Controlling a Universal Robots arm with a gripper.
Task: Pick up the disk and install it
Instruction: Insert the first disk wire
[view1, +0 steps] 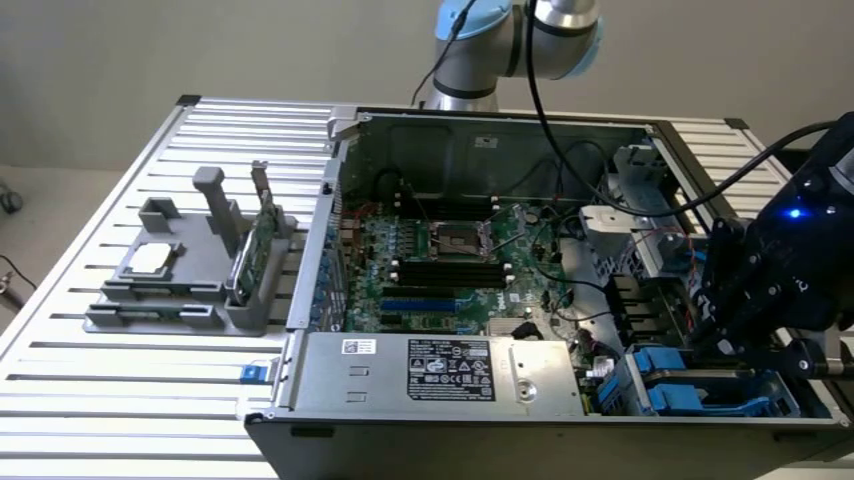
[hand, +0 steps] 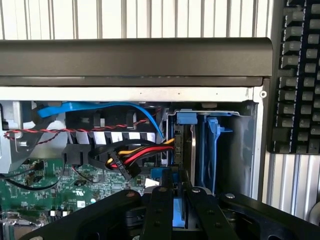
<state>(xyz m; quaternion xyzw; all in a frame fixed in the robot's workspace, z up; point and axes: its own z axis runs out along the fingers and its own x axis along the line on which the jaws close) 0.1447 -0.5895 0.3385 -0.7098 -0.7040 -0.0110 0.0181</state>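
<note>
Exterior view, left to right: slatted metal counter (view1: 80, 400) carries a grey plastic stand (view1: 187, 285) at the left, with a small square silver chip (view1: 151, 257) lying flat on it and a thin green card (view1: 271, 232) standing on edge in a slot at its right side. Right of the stand sits an open computer case (view1: 534, 290), green motherboard (view1: 441, 270) inside, grey power supply box (view1: 434, 370) with a label along the near edge. At the case's near right corner are blue plastic drive bays (view1: 674, 385). The tool (view1: 747, 345) hangs just above those bays at the exterior view's right, black body with a blue light; the arm's base (view1: 514, 40) stands behind the case at the far side. In the wrist view the case's dark edge (hand: 135, 60) runs across, a blue flat cable (hand: 100, 109) and a red, yellow and black wire bundle (hand: 140, 155) sit over the board, and a black keyboard (hand: 297, 75) lies outside the case on the counter. The disk (hand: 178, 212) is between the tool's black fingers (hand: 159, 210), its metal edge and dark circuit side showing; fingers narrow and clamped on it, held on edge down in the blue bay slot (hand: 207, 150). Disk is not yet seated in the bay.
</note>
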